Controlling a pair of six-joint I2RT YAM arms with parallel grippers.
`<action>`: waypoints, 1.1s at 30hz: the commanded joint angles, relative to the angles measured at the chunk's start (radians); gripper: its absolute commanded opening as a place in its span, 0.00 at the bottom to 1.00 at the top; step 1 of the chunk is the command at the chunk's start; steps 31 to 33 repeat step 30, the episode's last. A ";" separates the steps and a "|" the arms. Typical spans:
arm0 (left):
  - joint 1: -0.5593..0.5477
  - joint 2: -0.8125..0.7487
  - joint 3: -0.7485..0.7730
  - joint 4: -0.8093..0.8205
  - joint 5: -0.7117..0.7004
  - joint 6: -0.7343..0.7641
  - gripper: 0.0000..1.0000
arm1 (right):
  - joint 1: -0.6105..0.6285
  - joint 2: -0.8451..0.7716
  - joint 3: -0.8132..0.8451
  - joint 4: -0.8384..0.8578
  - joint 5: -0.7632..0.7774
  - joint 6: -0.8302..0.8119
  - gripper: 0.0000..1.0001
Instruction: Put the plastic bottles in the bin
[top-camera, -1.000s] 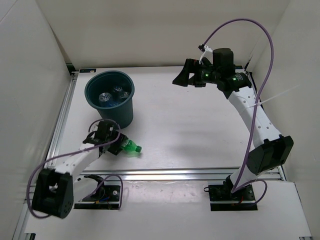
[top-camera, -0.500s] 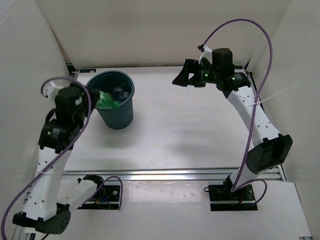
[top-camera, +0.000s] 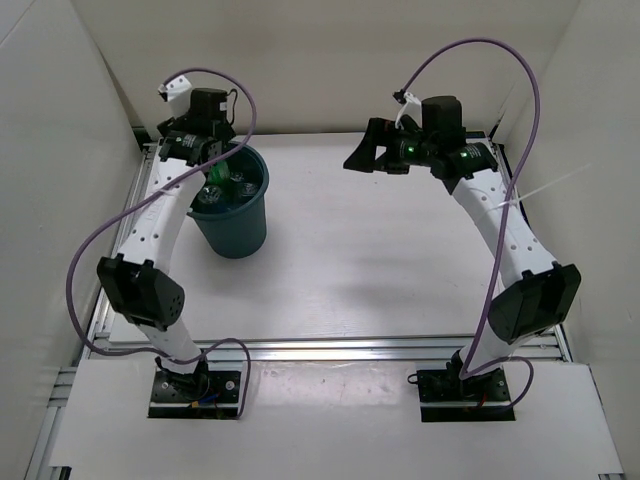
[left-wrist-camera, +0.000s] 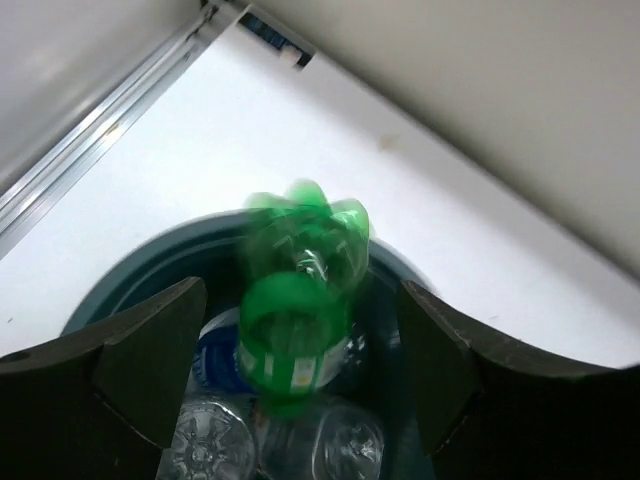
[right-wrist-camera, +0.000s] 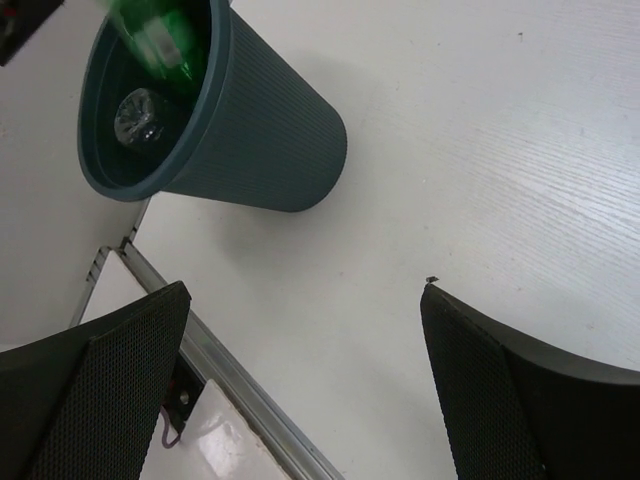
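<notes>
Green bottle loose over the bin, both claws open

From my left wrist cam, the left claw (left-wrist-camera: 300, 335) has its jaws spread wide. The green bottle (left-wrist-camera: 303, 240) sits between them, blurry, neck down, and I see a gap on each side of it. It's right in the mouth of the bin (top-camera: 232, 225), with clear bottles (left-wrist-camera: 215, 440) lying on the bottom underneath. Farther out, the right claw (right-wrist-camera: 305, 290) hangs wide open over the bare table (top-camera: 380, 250), well apart from the bin, with nothing in it.

The bottle (left-wrist-camera: 298, 310) is green, maybe pale-labelled; the bin (right-wrist-camera: 270, 150) ribbed dark teal.
</notes>
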 joint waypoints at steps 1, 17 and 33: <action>0.005 -0.093 -0.019 -0.005 -0.053 0.020 0.89 | -0.003 -0.082 -0.017 0.015 0.037 -0.035 1.00; -0.008 -0.891 -0.765 -0.153 -0.067 -0.139 1.00 | -0.041 -0.135 -0.066 -0.031 0.091 -0.068 1.00; -0.008 -0.845 -0.964 -0.439 -0.525 -0.460 1.00 | -0.041 0.101 0.240 -0.298 -0.019 -0.028 1.00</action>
